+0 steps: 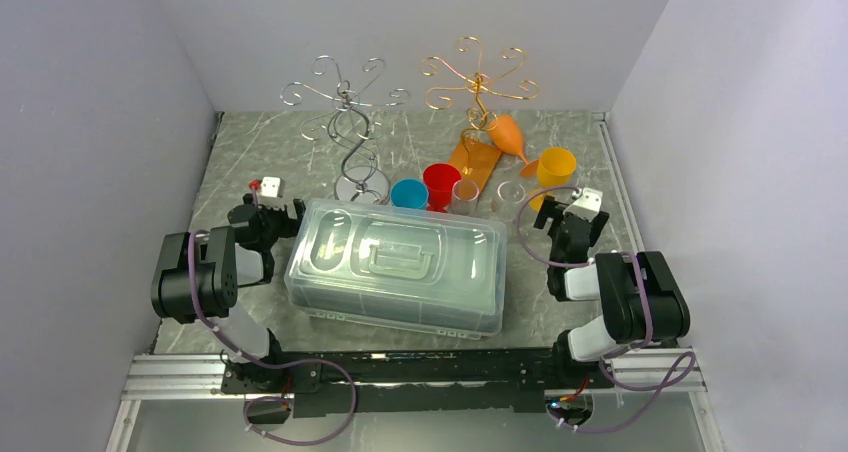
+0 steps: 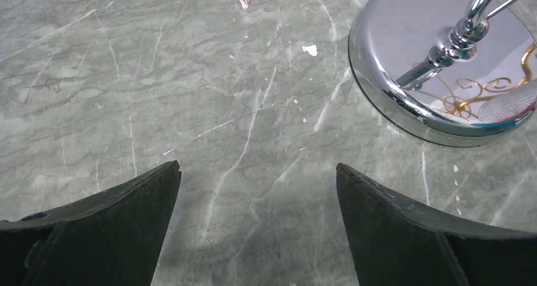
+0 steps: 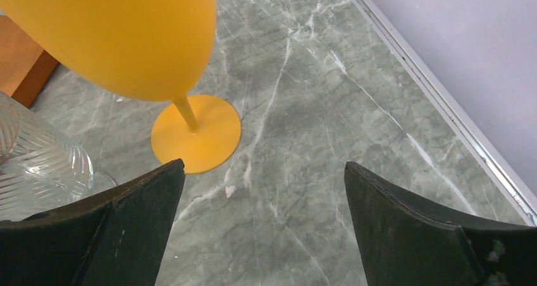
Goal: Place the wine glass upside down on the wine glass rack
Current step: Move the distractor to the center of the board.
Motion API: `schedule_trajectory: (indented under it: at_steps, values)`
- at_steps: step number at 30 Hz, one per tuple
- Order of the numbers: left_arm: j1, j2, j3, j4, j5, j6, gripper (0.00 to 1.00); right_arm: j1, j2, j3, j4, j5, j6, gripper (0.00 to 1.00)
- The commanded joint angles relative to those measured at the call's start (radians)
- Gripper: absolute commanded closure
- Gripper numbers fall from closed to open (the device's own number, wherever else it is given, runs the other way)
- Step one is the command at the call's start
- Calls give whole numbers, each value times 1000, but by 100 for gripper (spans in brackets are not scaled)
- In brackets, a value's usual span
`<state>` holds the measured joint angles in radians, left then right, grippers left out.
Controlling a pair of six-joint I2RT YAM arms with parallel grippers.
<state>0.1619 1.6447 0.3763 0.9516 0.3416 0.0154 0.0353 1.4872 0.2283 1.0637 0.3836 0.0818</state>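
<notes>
At mid-left of the top view, left gripper [image 2: 256, 172]: jaws spread wide with nothing between them, over the bare green marble table [image 2: 158, 77].
Silver rack [image 2: 443, 64]: its round mirrored base sits at the upper right of the left wrist view, apart from the fingers. In the top view the rack stands upright at upper centre-left.
Right gripper [image 3: 263, 166]: at mid-right of the top view, jaws spread wide and holding nothing.
Yellow wine glass [image 3: 126, 39]: upright on the table, filling the upper left of the right wrist view. Its foot is just ahead of the lower-left finger, not touching it.
Clear ribbed glass [image 3: 38, 166]: at the left edge of the right wrist view, beside the yellow wine glass.
Row behind the bin: blue glass [image 1: 408, 193], red glass [image 1: 441, 182] and second clear glass [image 1: 465, 194] stand upright at centre.
Orange wine glass [image 1: 508, 132]: tilted near the gold rack [image 1: 478, 72], above an orange board [image 1: 475, 162]. I cannot tell whether it leans or hangs.
Clear plastic bin [image 1: 400, 264]: at centre between the arms, lid on; its contents cannot be made out.
</notes>
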Motion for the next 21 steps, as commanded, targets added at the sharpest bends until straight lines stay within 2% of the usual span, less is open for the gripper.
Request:
schedule_trajectory:
  at_steps: [1,4,8,9,11,14,18,19,21]
  values:
    - [-4,-11,9,20,-10,13,1,0,-13,17,50,0,5,0]
    - [-4,-13,9,20,-10,14,1,2,-47,25,28,11,0,0]
    - [1,-20,7,30,29,11,1,9,-172,137,-277,35,21,0]
    - [13,-41,28,-28,31,1,1,8,-204,156,-337,52,43,0]
    - [32,-105,130,-264,24,-28,1,7,-280,179,-439,75,140,0]
    - [54,-166,338,-620,13,-28,1,5,-379,206,-544,-13,220,0]
    - [107,-229,433,-819,54,-45,1,-15,-500,261,-739,-128,491,0]
    - [126,-241,470,-887,70,-51,1,-22,-527,270,-763,-229,481,0]
    - [166,-249,564,-1049,108,-68,1,-20,-571,304,-841,-302,445,2]
